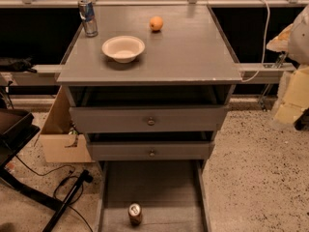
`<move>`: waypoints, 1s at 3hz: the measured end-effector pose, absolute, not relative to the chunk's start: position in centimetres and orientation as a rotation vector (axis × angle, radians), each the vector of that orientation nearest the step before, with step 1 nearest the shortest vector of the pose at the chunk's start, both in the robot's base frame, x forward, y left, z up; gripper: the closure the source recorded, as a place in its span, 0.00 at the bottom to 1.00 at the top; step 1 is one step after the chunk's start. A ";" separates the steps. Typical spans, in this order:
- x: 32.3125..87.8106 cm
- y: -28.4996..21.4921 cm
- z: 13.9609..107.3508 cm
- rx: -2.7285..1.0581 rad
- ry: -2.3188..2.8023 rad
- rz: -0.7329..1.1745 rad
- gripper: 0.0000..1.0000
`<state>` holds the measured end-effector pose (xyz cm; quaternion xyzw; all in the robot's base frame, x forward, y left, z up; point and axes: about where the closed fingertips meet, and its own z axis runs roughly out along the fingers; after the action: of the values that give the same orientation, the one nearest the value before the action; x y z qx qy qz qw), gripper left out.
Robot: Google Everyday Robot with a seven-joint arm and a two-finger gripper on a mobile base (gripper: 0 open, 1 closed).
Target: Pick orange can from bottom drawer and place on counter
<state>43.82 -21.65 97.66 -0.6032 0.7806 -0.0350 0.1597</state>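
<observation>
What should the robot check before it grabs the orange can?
1. The bottom drawer is open: ok.
2. The orange can stands upright in it: ok.
3. The counter has bare room right of the bowl: ok.
4. The slim can and orange fruit sit on the counter, away from the target: ok.
5. The gripper is above the can: no, it is off to the right.

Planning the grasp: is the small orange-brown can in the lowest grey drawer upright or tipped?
Upright: the orange-brown can stands in the long grey bottom drawer, silver top up; claw in view at the right.
</observation>
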 end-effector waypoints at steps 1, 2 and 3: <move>43.9 -21.8 98.0 -1.727 2.220 -0.104 0.00; 43.8 -22.3 94.1 -1.672 2.190 0.037 0.00; 43.1 -22.6 88.1 -1.589 2.119 0.203 0.00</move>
<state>43.13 -22.59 88.10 -0.5806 0.7744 0.0743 0.2402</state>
